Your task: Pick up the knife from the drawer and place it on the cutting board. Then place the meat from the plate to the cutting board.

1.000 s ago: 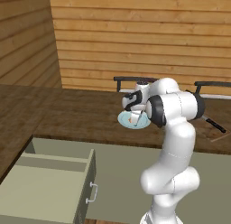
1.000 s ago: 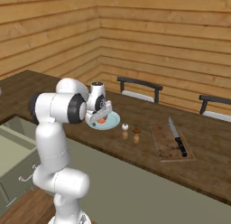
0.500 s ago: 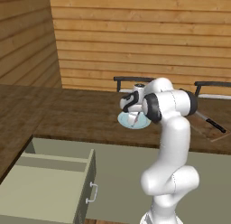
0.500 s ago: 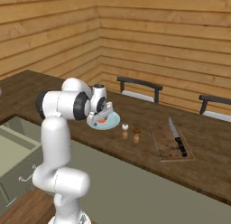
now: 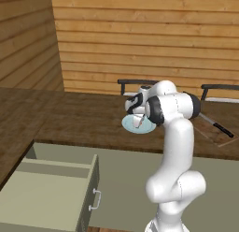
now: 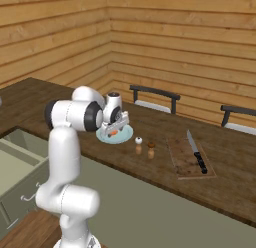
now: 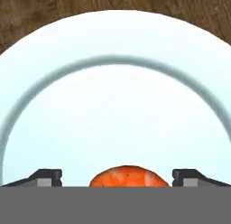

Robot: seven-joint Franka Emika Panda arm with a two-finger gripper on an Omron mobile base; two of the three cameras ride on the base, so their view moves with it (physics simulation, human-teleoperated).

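The orange-red meat [image 7: 128,175] lies on the round pale-blue plate [image 7: 113,105] on the wooden counter. My gripper [image 7: 117,178] hangs just above the plate, open, its two fingertips [image 7: 43,177] standing well apart on either side of the meat without touching it. From the sides, the gripper [image 6: 116,128] hovers over the plate [image 6: 106,137] with the meat [image 6: 114,133] below it. The knife [image 6: 196,151] rests on the brown cutting board [image 6: 189,159] to the right. The drawer [image 5: 46,189] is pulled open at the lower left.
Two small shakers [image 6: 138,145] [image 6: 151,150] stand between the plate and the cutting board. Dark chair backs [image 6: 154,93] [image 6: 239,112] line the counter's far side. The plate [image 5: 144,128] sits near the counter's front edge.
The hand has sunk lower over the plate and the arm has reached out slightly. Plate, meat, knife and board have not moved.
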